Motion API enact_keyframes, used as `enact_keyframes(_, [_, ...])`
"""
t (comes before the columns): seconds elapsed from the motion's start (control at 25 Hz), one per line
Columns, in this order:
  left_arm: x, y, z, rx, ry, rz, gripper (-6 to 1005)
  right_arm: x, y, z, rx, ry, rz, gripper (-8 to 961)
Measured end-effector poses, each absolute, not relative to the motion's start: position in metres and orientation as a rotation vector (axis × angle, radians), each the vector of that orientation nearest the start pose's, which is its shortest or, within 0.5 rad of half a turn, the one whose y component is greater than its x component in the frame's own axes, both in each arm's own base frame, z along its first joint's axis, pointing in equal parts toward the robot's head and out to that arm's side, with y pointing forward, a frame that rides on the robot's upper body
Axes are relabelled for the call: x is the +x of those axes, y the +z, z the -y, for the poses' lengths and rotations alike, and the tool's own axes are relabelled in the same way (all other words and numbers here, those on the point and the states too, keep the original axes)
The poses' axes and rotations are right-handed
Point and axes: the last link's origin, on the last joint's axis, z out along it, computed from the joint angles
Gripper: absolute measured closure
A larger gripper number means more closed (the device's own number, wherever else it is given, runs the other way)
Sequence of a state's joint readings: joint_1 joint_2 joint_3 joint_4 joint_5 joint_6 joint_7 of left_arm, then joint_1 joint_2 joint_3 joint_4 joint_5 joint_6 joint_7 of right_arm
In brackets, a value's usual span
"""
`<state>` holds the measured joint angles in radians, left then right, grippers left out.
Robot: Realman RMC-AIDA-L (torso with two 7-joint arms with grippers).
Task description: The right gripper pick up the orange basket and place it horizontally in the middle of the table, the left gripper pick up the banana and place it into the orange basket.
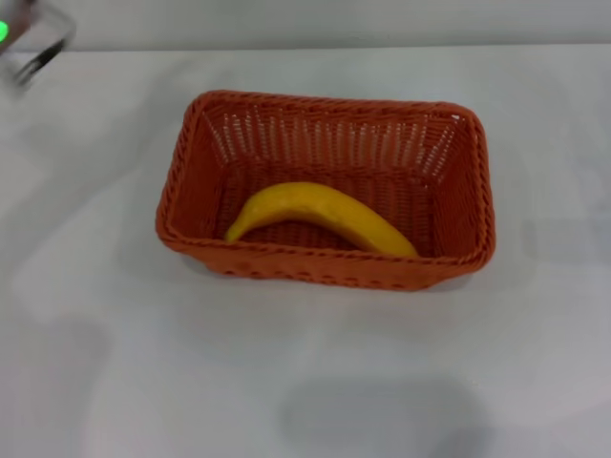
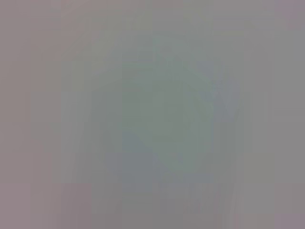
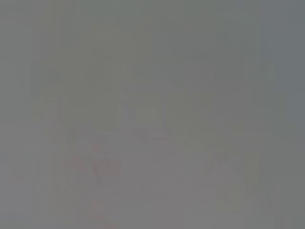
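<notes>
The orange basket (image 1: 325, 191) rests lengthwise across the middle of the white table (image 1: 305, 382) in the head view. The yellow banana (image 1: 320, 218) lies inside it on the basket floor, along the near wall, its curve arching upward. A blurred grey piece of the left arm with a green light, the left gripper (image 1: 33, 43), sits at the far left corner, well away from the basket and holding nothing that I can see. The right gripper is out of view. Both wrist views give only a featureless grey field.
Bare white tabletop surrounds the basket on all sides. The table's far edge runs just behind the basket, with a pale wall beyond it. A faint shadow lies on the table near the front.
</notes>
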<state>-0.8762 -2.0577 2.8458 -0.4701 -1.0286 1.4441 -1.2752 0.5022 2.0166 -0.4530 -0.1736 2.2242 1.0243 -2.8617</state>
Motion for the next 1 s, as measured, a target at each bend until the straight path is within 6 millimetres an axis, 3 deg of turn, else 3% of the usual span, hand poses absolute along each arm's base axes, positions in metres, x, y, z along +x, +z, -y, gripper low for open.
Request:
enact_keyframes(0.08, [-0.252, 0.083, -0.402, -1.75, -1.346, 0.624, 292, 0.37, 0.075, -0.365, -1.474, 0.521, -0.488, 77])
enact_keyframes(0.2, [-0.293, 0.085, -0.366, -1.526, -1.339, 0.604, 292, 0.369, 0.073, -0.363, -1.475, 0.529, -0.489, 77])
enact_keyframes(0.28, [-0.322, 0.084, -0.337, -1.38, -1.281, 0.61, 292, 0.37, 0.071, -0.363, -1.478, 0.531, -0.497, 78])
enact_keyframes(0.48, [-0.372, 0.081, -0.289, -1.144, -1.098, 0.651, 288, 0.373, 0.067, -0.359, -1.462, 0.537, -0.533, 78])
enact_keyframes(0.68, [-0.395, 0.07, -0.265, -1.065, -0.888, 0.664, 264, 0.374, 0.065, -0.357, -1.45, 0.539, -0.547, 78])
enact_keyframes(0.88, [-0.402, 0.065, -0.262, -1.035, -0.834, 0.701, 116, 0.373, 0.061, -0.358, -1.457, 0.542, -0.555, 78])
enact_keyframes(1.0, [-0.402, 0.064, -0.264, -1.034, -0.829, 0.709, 121, 0.371, 0.059, -0.359, -1.461, 0.546, -0.561, 78])
